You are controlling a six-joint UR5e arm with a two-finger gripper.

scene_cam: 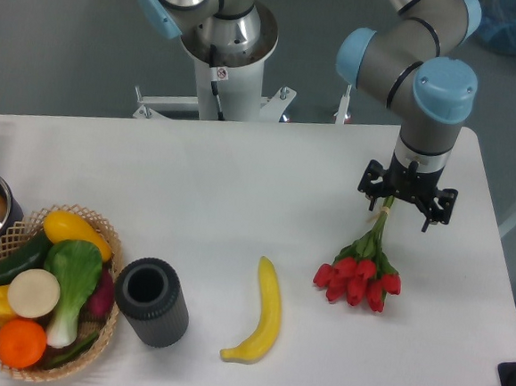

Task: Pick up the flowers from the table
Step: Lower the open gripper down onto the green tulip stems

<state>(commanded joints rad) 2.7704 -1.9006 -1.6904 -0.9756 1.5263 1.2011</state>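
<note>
Grasp stage: black two-finger hand (pixel 406 205) positioned over thin stems of red tulip bunch (pixel 359 274) on white desk (pixel 239 200); fingers open; lift judged next.

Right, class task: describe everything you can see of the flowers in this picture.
The flowers are a small bunch of red tulip buds with green leaves and thin green stems, artificial-looking. The buds lie on the white table right of the banana, stems running up and back to the end effector directly above them. The stem ends sit below its fingers; they are not clamped.
</note>
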